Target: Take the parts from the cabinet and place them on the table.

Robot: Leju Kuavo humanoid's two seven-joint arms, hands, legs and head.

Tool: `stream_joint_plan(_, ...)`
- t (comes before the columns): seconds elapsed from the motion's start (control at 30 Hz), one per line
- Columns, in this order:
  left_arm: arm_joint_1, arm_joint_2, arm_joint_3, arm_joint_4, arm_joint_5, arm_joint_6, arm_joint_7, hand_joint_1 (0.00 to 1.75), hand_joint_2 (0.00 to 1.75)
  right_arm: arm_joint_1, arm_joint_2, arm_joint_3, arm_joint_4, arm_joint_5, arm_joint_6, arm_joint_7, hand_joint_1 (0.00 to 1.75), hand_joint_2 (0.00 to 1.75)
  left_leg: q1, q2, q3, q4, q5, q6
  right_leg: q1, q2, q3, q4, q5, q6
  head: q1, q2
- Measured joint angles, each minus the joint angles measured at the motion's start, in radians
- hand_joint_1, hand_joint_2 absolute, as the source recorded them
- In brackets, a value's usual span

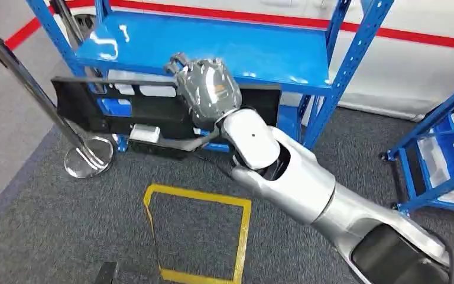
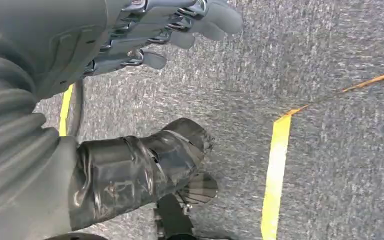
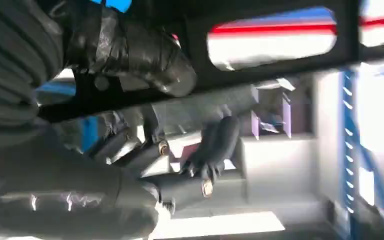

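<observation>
While our silver right arm reaches forward to the blue cabinet (image 1: 343,65), our right robot hand (image 1: 206,89) sits against the long black part (image 1: 153,109), about midway along it and under the front edge of the cabinet's blue shelf (image 1: 213,44). From the right wrist we see the thumb lying over one side of the part's black frame (image 3: 275,60) and the darker fingers (image 3: 215,145) curled round the other, so the hand is clamped on the part. The part lies lengthwise along the front of the cabinet, its left end sticking out past the cabinet's left front post, with windows cut through its frame.

Our left robot hand (image 2: 145,35) hangs over the grey carpet (image 2: 330,60); its fingers are spread apart with nothing between them.

On the carpet a yellow tape square (image 1: 198,236) lies before the cabinet. A chrome stanchion (image 1: 86,157) stands by the cabinet's left front corner, its pole leaning. A second blue rack (image 1: 443,154) stands at the right.
</observation>
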Motion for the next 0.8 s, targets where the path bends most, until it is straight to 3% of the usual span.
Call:
stream_joint_plan(0.03, 0.000, 0.000, 0.000, 0.000, 0.003, -0.001, 0.000, 0.00, 1.75, 0.000, 0.000, 0.000, 0.002, -0.003, -0.003, 0.000, 1.75, 1.75, -0.001, 0.001, -0.007, -0.002, 0.008, 0.013, 0.000, -0.001, -0.002, -0.001, 0.006, 0.008, 0.002, 0.000)
stream_joint_plan(0.07, 0.000, 0.001, 0.000, 0.000, 0.005, -0.001, 0.000, 0.00, 1.75, -0.001, 0.000, 0.000, 0.004, -0.006, -0.006, -0.001, 1.75, 1.75, 0.002, 0.004, -0.013, -0.005, 0.018, 0.029, -0.006, 0.000, -0.009, 0.007, -0.008, 0.013, 0.001, 0.000)
stream_joint_plan(0.1, -0.001, 0.003, 0.000, 0.000, 0.006, -0.001, 0.001, 0.00, 1.75, -0.002, 0.000, 0.000, 0.005, -0.009, -0.010, -0.001, 1.75, 1.75, 0.000, 0.004, -0.023, -0.005, 0.027, 0.043, -0.006, 0.001, -0.022, 0.037, -0.056, 0.014, 0.003, 0.000)
stream_joint_plan(0.17, -0.001, 0.008, 0.000, 0.000, 0.007, 0.000, 0.001, 0.00, 1.75, -0.004, 0.000, 0.000, 0.009, -0.013, -0.021, -0.001, 1.75, 1.75, -0.004, 0.004, -0.046, -0.005, 0.046, 0.058, -0.004, 0.003, -0.063, 0.182, -0.172, 0.013, 0.004, 0.000)
stream_joint_plan(0.2, 0.000, 0.009, 0.000, 0.000, 0.008, 0.000, 0.000, 0.00, 1.75, -0.004, 0.000, 0.000, 0.010, -0.013, -0.025, -0.002, 1.75, 1.75, -0.008, 0.004, -0.058, -0.005, 0.055, 0.061, -0.003, 0.004, -0.080, 0.253, -0.206, 0.013, 0.003, 0.000)
stream_joint_plan(0.23, 0.000, 0.010, 0.000, 0.000, 0.008, 0.000, -0.001, 0.00, 1.75, -0.004, 0.000, 0.000, 0.013, -0.013, -0.030, -0.002, 1.75, 1.75, -0.013, 0.004, -0.070, -0.004, 0.064, 0.062, -0.003, 0.004, -0.084, 0.301, -0.215, 0.011, 0.003, 0.000)
stream_joint_plan(0.27, 0.000, 0.012, 0.000, 0.000, 0.008, 0.000, -0.002, 0.00, 1.75, -0.004, 0.000, 0.000, 0.017, -0.013, -0.032, -0.002, 1.75, 1.75, -0.017, 0.004, -0.081, -0.004, 0.073, 0.063, -0.001, 0.005, -0.069, 0.304, -0.199, 0.006, 0.003, 0.000)
stream_joint_plan(0.3, 0.000, 0.015, 0.000, 0.000, 0.008, 0.000, -0.004, 0.00, 1.75, -0.004, 0.000, 0.000, 0.020, -0.013, -0.035, -0.003, 1.75, 1.75, -0.021, 0.003, -0.091, -0.004, 0.081, 0.064, 0.005, 0.006, -0.037, 0.272, -0.173, -0.002, 0.003, 0.000)
stream_joint_plan(0.33, 0.000, 0.016, 0.000, 0.000, 0.008, 0.000, -0.006, 0.00, 1.75, -0.005, 0.000, 0.000, 0.024, -0.013, -0.039, -0.005, 1.75, 1.75, -0.026, 0.002, -0.102, -0.004, 0.090, 0.063, 0.012, 0.006, 0.019, 0.200, -0.140, -0.017, 0.003, 0.000)
stream_joint_plan(0.37, -0.001, 0.018, 0.000, 0.000, 0.008, 0.000, -0.007, 0.00, 1.75, -0.009, 0.000, 0.000, 0.027, -0.013, -0.045, -0.010, 1.75, 1.75, -0.028, 0.001, -0.109, -0.004, 0.098, 0.063, 0.022, 0.008, 0.084, 0.111, -0.123, -0.038, 0.003, 0.000)
stream_joint_plan(0.4, -0.001, 0.014, 0.000, 0.000, 0.008, -0.002, -0.008, 0.00, 1.75, -0.014, 0.002, 0.000, 0.030, -0.013, -0.051, -0.013, 1.75, 1.75, -0.023, 0.003, -0.116, -0.005, 0.106, 0.062, 0.034, 0.009, 0.136, 0.030, -0.149, -0.065, 0.002, 0.000)
stream_joint_plan(0.43, -0.003, 0.015, 0.000, 0.000, 0.008, -0.002, -0.009, 0.00, 1.75, -0.018, 0.007, -0.001, 0.032, -0.013, -0.056, -0.013, 1.75, 1.75, -0.027, 0.005, -0.119, -0.006, 0.114, 0.054, 0.036, 0.007, 0.155, -0.016, -0.153, -0.064, -0.001, 0.000)
stream_joint_plan(0.47, -0.002, 0.016, 0.000, 0.000, 0.008, 0.000, -0.010, 0.00, 1.75, -0.019, 0.009, -0.002, 0.035, -0.013, -0.063, -0.014, 1.75, 1.75, -0.016, 0.005, -0.119, -0.015, 0.126, 0.045, 0.041, 0.008, 0.151, -0.011, -0.137, -0.054, 0.003, 0.000)
stream_joint_plan(0.53, -0.003, 0.016, 0.000, 0.000, 0.009, 0.005, -0.010, 0.00, 1.75, -0.021, 0.008, -0.002, 0.041, -0.012, -0.075, -0.014, 1.75, 1.75, -0.008, 0.005, -0.116, -0.032, 0.148, 0.034, 0.050, 0.010, 0.146, -0.025, -0.113, -0.062, 0.009, 0.000)
stream_joint_plan(0.57, -0.002, 0.024, 0.000, 0.000, 0.010, 0.005, -0.010, 0.00, 1.75, -0.019, 0.009, -0.002, 0.044, -0.012, -0.076, -0.014, 1.75, 1.75, -0.016, 0.002, -0.124, -0.036, 0.148, 0.031, 0.030, 0.003, 0.156, -0.066, -0.091, -0.064, 0.009, 0.000)
stream_joint_plan(0.6, 0.001, 0.020, 0.000, 0.000, 0.010, 0.006, -0.011, 0.00, 1.75, -0.019, 0.011, -0.002, 0.047, -0.012, -0.076, -0.015, 1.75, 1.75, -0.018, 0.001, -0.133, -0.027, 0.116, 0.022, 0.030, -0.001, 0.148, -0.077, -0.073, -0.057, 0.007, 0.000)
stream_joint_plan(0.63, 0.002, 0.019, 0.000, 0.000, 0.010, 0.006, -0.011, 0.00, 1.75, -0.020, 0.012, -0.002, 0.050, -0.012, -0.077, -0.015, 1.75, 1.75, -0.014, 0.003, -0.142, 0.008, 0.069, 0.016, 0.027, -0.001, 0.139, -0.080, -0.062, -0.064, 0.005, 0.000)
stream_joint_plan(0.67, 0.002, 0.021, 0.000, 0.000, 0.010, 0.006, -0.011, 0.00, 1.75, -0.020, 0.012, -0.002, 0.052, -0.012, -0.079, -0.015, 1.75, 1.75, -0.010, 0.003, -0.160, 0.085, 0.003, 0.008, 0.026, -0.001, 0.123, -0.078, -0.052, -0.059, 0.007, 0.000)
stream_joint_plan(0.7, 0.002, 0.022, -0.001, 0.000, 0.010, 0.008, -0.010, 0.00, 1.75, -0.018, 0.012, -0.002, 0.054, -0.012, -0.079, -0.015, 1.75, 1.75, -0.007, 0.003, -0.173, 0.150, -0.039, 0.002, 0.024, -0.002, 0.109, -0.074, -0.044, -0.054, 0.005, 0.000)
stream_joint_plan(0.73, 0.002, 0.024, -0.001, 0.000, 0.009, 0.008, -0.010, 0.00, 1.75, -0.016, 0.012, -0.002, 0.056, -0.012, -0.079, -0.015, 1.75, 1.75, -0.006, 0.003, -0.180, 0.206, -0.057, -0.004, 0.020, -0.002, 0.092, -0.069, -0.036, -0.051, 0.006, 0.000)
stream_joint_plan(0.77, 0.002, 0.024, -0.001, 0.000, 0.008, 0.008, -0.009, 0.00, 1.75, -0.013, 0.011, -0.002, 0.059, -0.012, -0.078, -0.015, 1.75, 1.75, -0.004, 0.003, -0.172, 0.230, -0.040, -0.011, 0.015, -0.002, 0.074, -0.061, -0.029, -0.046, 0.006, 0.000)
stream_joint_plan(0.8, 0.002, 0.024, -0.001, 0.000, 0.008, 0.008, -0.007, 0.00, 1.75, -0.010, 0.008, -0.002, 0.060, -0.012, -0.077, -0.012, 1.75, 1.75, -0.002, 0.003, -0.148, 0.218, -0.002, -0.016, 0.010, -0.002, 0.054, -0.050, -0.022, -0.040, 0.005, 0.000)
